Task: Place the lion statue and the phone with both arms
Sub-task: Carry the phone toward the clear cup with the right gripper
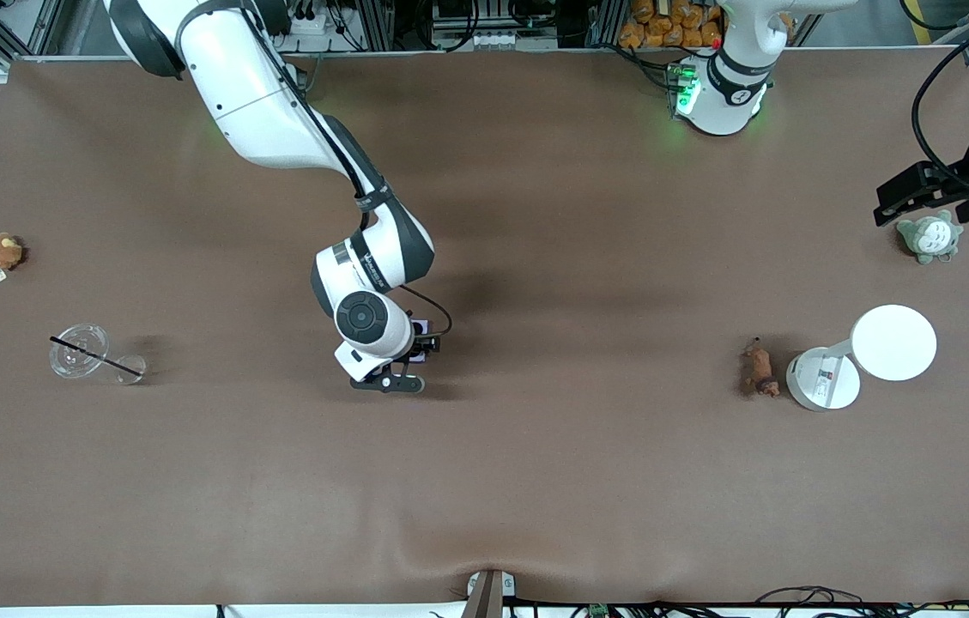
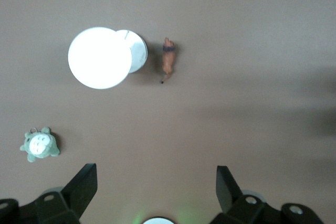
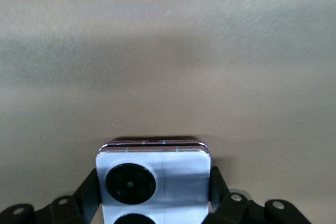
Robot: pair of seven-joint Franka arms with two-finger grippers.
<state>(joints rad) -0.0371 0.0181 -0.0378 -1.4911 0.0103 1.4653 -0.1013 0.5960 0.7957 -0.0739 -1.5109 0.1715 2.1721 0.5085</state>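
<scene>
The phone (image 3: 157, 179), pale lavender with two round black camera circles, sits between the fingers of my right gripper (image 3: 153, 187), which is shut on its two sides. In the front view the right gripper (image 1: 412, 359) is low at the middle of the table, and only a sliver of the phone (image 1: 420, 327) shows. The lion statue (image 1: 759, 367), small and brown, lies on the table toward the left arm's end, beside a white lamp's base; it also shows as the lion statue (image 2: 168, 59). My left gripper (image 2: 156, 182) hangs open and empty, high over that end of the table (image 1: 905, 196).
A white lamp (image 1: 893, 342) with a round head and round base (image 1: 823, 379) stands beside the lion. A grey-green plush (image 1: 929, 236) lies under the left arm. At the right arm's end are a brown plush (image 1: 2, 251) and a clear cup with a black straw (image 1: 81, 350).
</scene>
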